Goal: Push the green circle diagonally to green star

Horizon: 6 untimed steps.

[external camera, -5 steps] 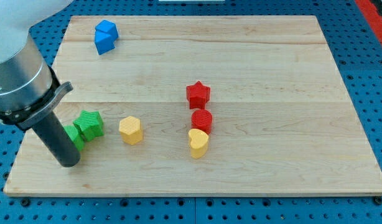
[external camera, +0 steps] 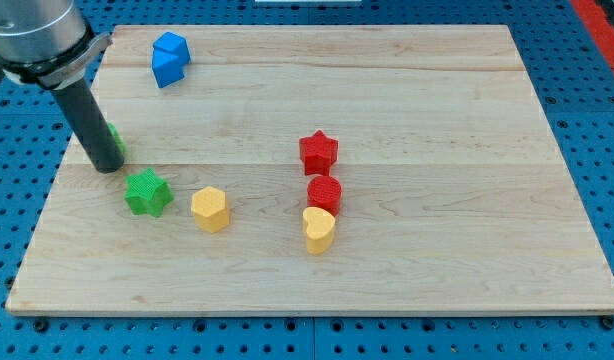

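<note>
The green star (external camera: pixel 147 192) lies on the wooden board (external camera: pixel 437 120) at the view's left. The green circle (external camera: pixel 116 139) shows only as a small green sliver behind the dark rod, up and left of the star and apart from it. My tip (external camera: pixel 107 166) rests on the board just below the circle's visible edge, up and left of the star. The rod hides most of the circle.
A blue block (external camera: pixel 169 58) sits at the top left. A yellow hexagon (external camera: pixel 211 209) lies right of the green star. A red star (external camera: pixel 318 152), a red circle (external camera: pixel 324 192) and a yellow heart (external camera: pixel 319 229) form a column near the middle.
My tip has moved up the view from the bottom left. The green circle, which lay against the star's left, now sits higher and apart from it. The star shifted slightly.
</note>
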{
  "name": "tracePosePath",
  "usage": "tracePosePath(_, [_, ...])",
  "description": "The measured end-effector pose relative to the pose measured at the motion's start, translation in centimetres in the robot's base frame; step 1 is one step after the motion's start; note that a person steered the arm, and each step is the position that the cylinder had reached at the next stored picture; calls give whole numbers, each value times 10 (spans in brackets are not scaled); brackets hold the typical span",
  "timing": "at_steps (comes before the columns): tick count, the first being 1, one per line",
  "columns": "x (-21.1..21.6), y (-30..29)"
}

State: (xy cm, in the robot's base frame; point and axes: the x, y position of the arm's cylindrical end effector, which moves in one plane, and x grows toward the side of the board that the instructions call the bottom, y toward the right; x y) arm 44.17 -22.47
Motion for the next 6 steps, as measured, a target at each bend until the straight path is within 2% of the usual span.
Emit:
tracePosePath(1, [-8,15])
tracePosePath(3, [-8,139])
tracePosePath(6, [-8,216])
